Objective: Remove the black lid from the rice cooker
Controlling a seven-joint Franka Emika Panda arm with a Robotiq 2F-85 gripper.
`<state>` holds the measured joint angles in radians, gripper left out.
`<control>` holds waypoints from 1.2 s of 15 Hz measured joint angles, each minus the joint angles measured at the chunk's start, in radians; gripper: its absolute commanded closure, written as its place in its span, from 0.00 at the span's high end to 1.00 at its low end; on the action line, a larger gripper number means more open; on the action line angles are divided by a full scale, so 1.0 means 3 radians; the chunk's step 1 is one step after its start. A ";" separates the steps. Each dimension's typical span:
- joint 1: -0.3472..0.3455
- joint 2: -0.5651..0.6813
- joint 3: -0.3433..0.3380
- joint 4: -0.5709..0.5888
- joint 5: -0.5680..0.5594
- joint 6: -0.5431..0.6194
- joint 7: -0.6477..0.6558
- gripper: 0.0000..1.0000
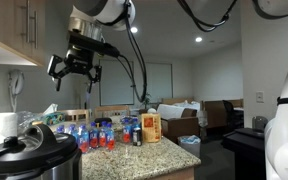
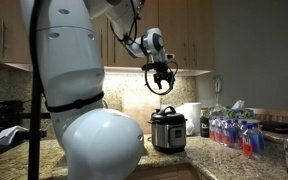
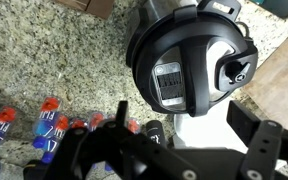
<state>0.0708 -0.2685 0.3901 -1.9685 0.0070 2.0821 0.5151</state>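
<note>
The rice cooker (image 2: 167, 134) is a silver pot with black trim and stands on the granite counter; in an exterior view it sits at the bottom left (image 1: 29, 160). The black lid (image 3: 184, 55) sits closed on it, with a knob (image 3: 234, 70) and a ridged central panel, and shows in both exterior views (image 1: 26, 145) (image 2: 165, 112). My gripper (image 3: 183, 118) is open and empty. It hangs well above the lid in both exterior views (image 1: 74, 68) (image 2: 162, 86) and touches nothing.
Several blue-labelled bottles with blue caps (image 3: 44, 122) stand beside the cooker (image 1: 94, 135) (image 2: 234, 130). A roll of paper towels (image 2: 191, 116) stands next to the cooker (image 3: 199, 128). A juice carton (image 1: 151, 127) is on the counter. Wall cabinets (image 1: 14, 30) hang above.
</note>
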 measured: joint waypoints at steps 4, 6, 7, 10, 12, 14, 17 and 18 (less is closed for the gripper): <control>0.0063 0.0060 -0.0054 0.0028 0.0005 0.0003 0.0016 1.00; 0.0118 0.0193 -0.0088 0.0066 0.0018 0.0004 0.0016 1.00; 0.0148 0.0312 -0.0099 0.0114 0.0018 0.0005 0.0008 1.00; 0.0248 0.0757 -0.0156 0.0374 0.0019 0.0053 -0.0064 1.00; 0.0307 0.1044 -0.0237 0.0575 0.0083 0.0156 -0.0263 1.00; 0.0313 0.1274 -0.0339 0.0759 0.0389 0.0272 -0.0676 1.00; 0.0258 0.1535 -0.0471 0.0997 0.1011 0.0211 -0.1392 1.00; 0.0234 0.1612 -0.0492 0.1065 0.1194 0.0121 -0.1596 1.00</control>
<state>0.1409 0.2151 0.2426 -1.6490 0.3653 2.1183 0.0364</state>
